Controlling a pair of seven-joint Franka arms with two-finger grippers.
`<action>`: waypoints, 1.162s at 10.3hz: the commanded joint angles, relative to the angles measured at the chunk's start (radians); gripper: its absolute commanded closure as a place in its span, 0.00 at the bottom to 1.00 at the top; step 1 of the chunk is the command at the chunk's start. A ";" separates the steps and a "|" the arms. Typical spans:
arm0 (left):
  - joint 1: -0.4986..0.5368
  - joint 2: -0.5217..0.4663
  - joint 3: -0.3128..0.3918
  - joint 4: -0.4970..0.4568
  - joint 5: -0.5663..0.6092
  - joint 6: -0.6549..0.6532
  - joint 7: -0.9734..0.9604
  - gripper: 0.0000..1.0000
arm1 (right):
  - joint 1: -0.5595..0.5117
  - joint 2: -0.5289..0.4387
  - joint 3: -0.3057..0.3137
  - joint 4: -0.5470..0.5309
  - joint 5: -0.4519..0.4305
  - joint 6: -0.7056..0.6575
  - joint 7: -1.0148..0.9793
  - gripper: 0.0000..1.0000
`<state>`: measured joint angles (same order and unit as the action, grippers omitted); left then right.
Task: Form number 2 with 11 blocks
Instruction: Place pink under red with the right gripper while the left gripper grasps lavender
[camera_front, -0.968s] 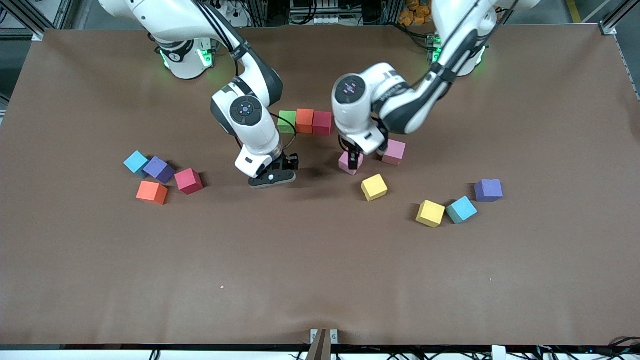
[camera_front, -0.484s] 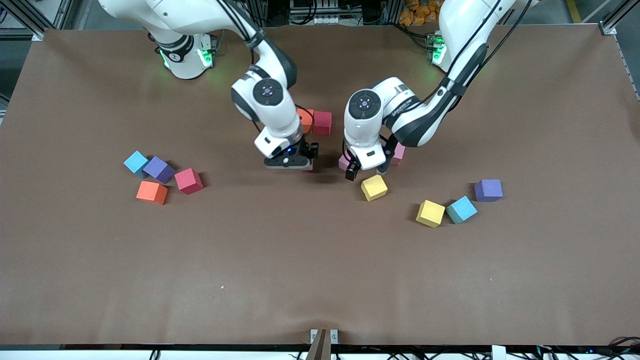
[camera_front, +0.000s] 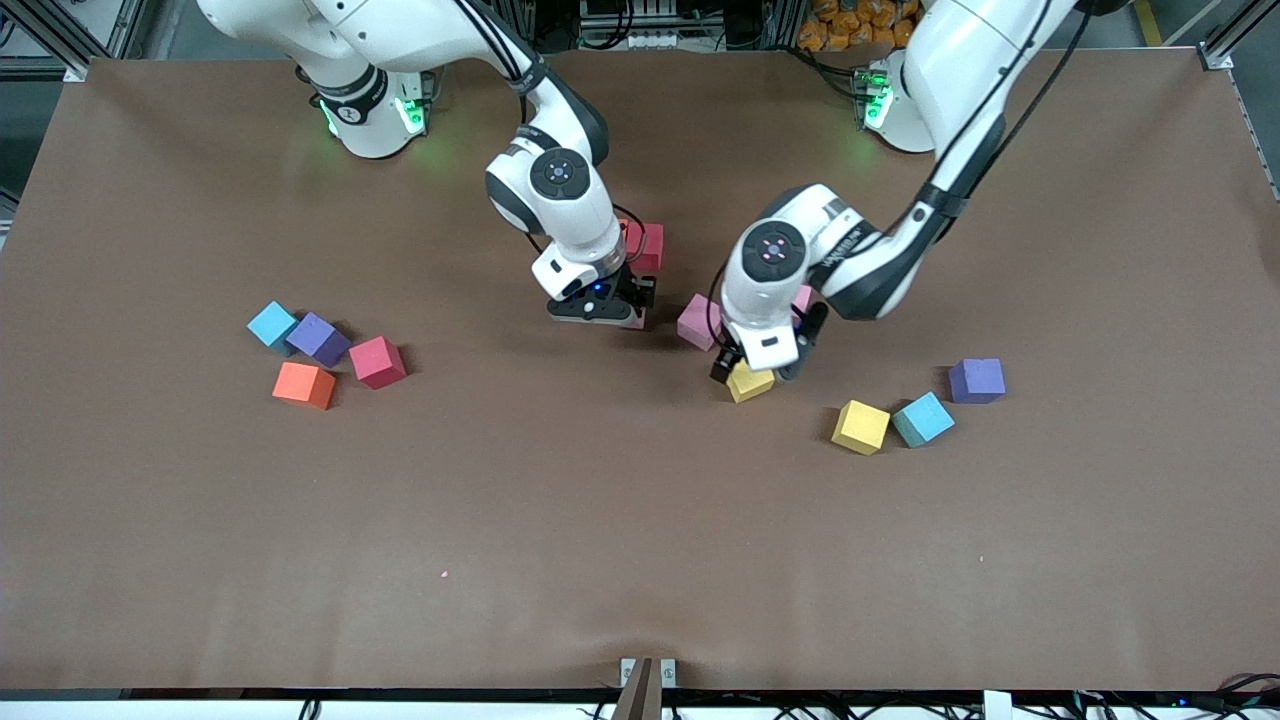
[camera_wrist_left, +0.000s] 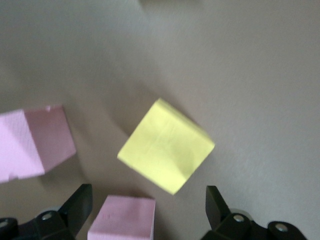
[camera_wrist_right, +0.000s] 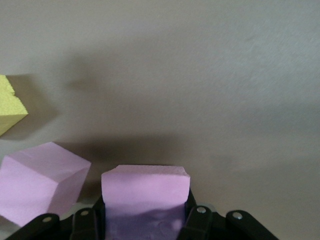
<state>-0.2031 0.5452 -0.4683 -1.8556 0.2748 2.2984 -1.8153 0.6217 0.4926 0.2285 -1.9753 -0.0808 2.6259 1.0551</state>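
My right gripper is shut on a pink block, low over the table just nearer the camera than a red block. The number 2 is hidden: the right arm covers whatever lies beside that red block. My left gripper hangs open over a yellow block, which lies skewed ahead of the open fingers in the left wrist view. A loose pink block lies between the two grippers. Another pink block peeks out from under the left wrist.
Toward the right arm's end lie a light blue block, a purple, a red and an orange one. Toward the left arm's end lie a yellow, a light blue and a purple block.
The right gripper has carried the pink block toward the red block. The left gripper, still open, has moved from the pink blocks to over the yellow block.
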 joint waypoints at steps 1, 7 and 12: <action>0.022 -0.004 -0.007 -0.002 -0.023 -0.007 0.147 0.00 | 0.032 0.020 -0.004 0.000 -0.019 0.029 0.074 0.87; 0.042 0.005 -0.007 0.007 -0.042 -0.007 0.209 0.00 | 0.163 0.047 -0.109 0.001 -0.056 0.005 0.123 0.87; 0.040 0.007 -0.009 0.007 -0.051 -0.007 0.211 0.00 | 0.232 0.049 -0.144 0.024 -0.057 -0.085 0.134 0.87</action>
<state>-0.1695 0.5511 -0.4686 -1.8556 0.2474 2.2980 -1.6312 0.8127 0.5388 0.1098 -1.9622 -0.1190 2.5860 1.1538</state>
